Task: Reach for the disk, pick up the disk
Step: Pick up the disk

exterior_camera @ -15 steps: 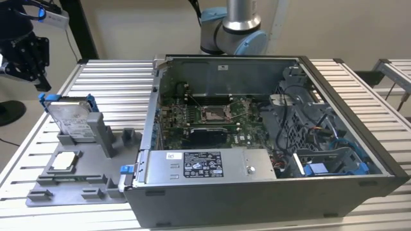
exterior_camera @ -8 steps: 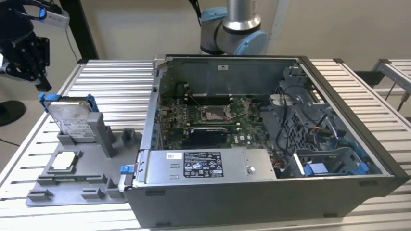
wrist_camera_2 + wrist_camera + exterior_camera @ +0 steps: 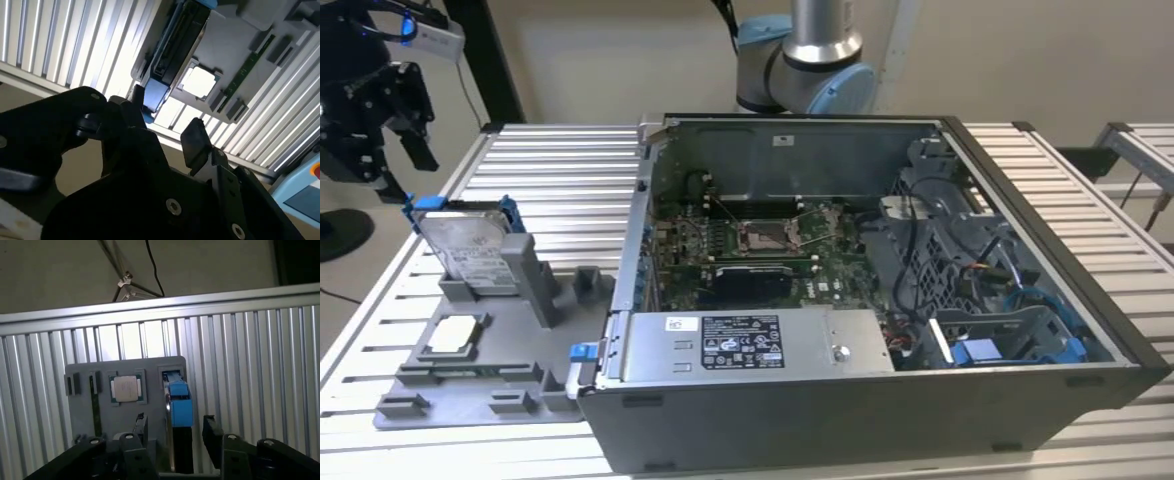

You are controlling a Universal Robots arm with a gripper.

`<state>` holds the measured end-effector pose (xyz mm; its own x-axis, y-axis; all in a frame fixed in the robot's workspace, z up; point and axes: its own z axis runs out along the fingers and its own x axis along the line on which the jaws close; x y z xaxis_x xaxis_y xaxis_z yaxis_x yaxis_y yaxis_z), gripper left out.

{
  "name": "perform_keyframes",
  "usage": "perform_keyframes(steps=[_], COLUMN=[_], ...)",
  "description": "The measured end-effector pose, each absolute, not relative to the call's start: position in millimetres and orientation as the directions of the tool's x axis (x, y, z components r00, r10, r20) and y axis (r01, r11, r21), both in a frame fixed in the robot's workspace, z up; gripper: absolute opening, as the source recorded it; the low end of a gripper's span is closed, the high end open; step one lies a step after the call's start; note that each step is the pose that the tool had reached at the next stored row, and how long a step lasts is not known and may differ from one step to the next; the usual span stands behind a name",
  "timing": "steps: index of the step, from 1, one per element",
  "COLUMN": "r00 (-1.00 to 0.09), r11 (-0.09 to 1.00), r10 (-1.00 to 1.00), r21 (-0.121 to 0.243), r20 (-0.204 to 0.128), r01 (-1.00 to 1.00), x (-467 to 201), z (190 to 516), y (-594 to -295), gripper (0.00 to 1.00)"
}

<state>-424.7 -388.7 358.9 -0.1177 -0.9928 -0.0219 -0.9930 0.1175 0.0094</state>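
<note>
Disk (image 3: pixel 467 245): stands on edge in a slot of the grey fixture (image 3: pixel 520 372), label face showing, blue rails along both long sides. It is untouched and not lifted. In the first wrist view the disk appears edge-on, blue rail uppermost, with the gripper (image 3: pixel 174 432) lined up over it. The fingers (image 3: pixel 140 432) are apart, one on each side of the disk's edge, with clear space between them and the rails; nothing is held. In the exterior view the gripper hangs above the disk and towards the exterior view's left, apart from it. Chip (image 3: pixel 454 335): lies flat in a recess of the same fixture, near the disk and nearer the camera; in both wrist views it sits just beside the disk's slot. The fixture rests on the slatted metal desk (image 3: pixel 560 160), just beside the open computer case (image 3: pixel 854 425), on the exterior view's left of it. Inside the case a circuit board (image 3: pixel 761 240) lies exposed, with a grey box (image 3: pixel 734 345) bearing a sticker along the near wall. The arm (image 3: pixel 814 50) rises behind the case.
</note>
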Motion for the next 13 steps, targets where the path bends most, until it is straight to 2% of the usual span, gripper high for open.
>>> perform_keyframes(steps=[13], r00=[-0.114], r11=[0.114], r10=[-0.993], r21=[0.004], r20=[-0.023], r01=[-0.993], x=[-424.6], z=[352.4], y=[-388.7], gripper=[1.00])
